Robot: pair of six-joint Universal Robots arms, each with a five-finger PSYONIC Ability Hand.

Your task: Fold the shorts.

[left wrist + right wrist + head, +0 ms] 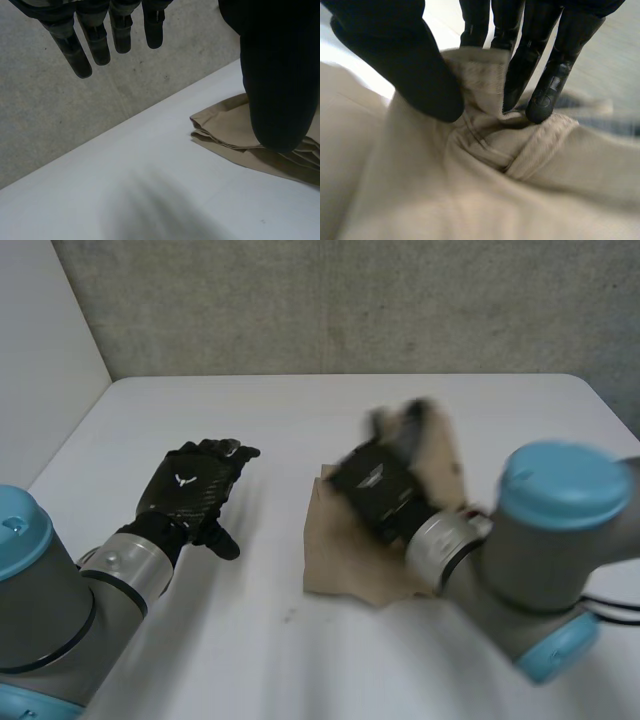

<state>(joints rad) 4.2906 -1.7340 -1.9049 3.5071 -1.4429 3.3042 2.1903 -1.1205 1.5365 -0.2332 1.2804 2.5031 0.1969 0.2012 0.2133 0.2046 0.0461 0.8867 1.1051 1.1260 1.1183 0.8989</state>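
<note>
- Tan shorts (pixel 350 565) lie in a rumpled, partly doubled heap on the white counter (pixel 270 420), right of the middle. The heap runs slantwise from its near-left corner to its far-right end.
- My right hand (pixel 375 482) is in the air above that heap, over its far part. In the right wrist view my thumb (pixel 410 70) and fingers (pixel 545 85) are closed on a raised bunch of the cloth (pixel 470 185), with a seamed band caught between them. So this hand is grasping the shorts, not just pressing on them.
- The cloth beyond my right hand stands up off the counter. The near-left part lies flat.
- My left hand (pixel 192 488) is released: fingers (pixel 100 42) straight and slack, holding nothing. It sits well apart from the shorts, with bare counter between us.
- From my left hand, the shorts lie out past the thumb side. In the left wrist view a layered corner of them (pixel 225 127) faces me, its stacked edges flat on the counter.
- The relation that matters: my right hand is the nearer one and already has the cloth. I judge the fold must carry the raised far end along the heap's slant axis toward the flat near-left corner.
- My left hand would have to cross the bare counter to pin that near corner. Without it, I expect the lower layers could drag.
</note>
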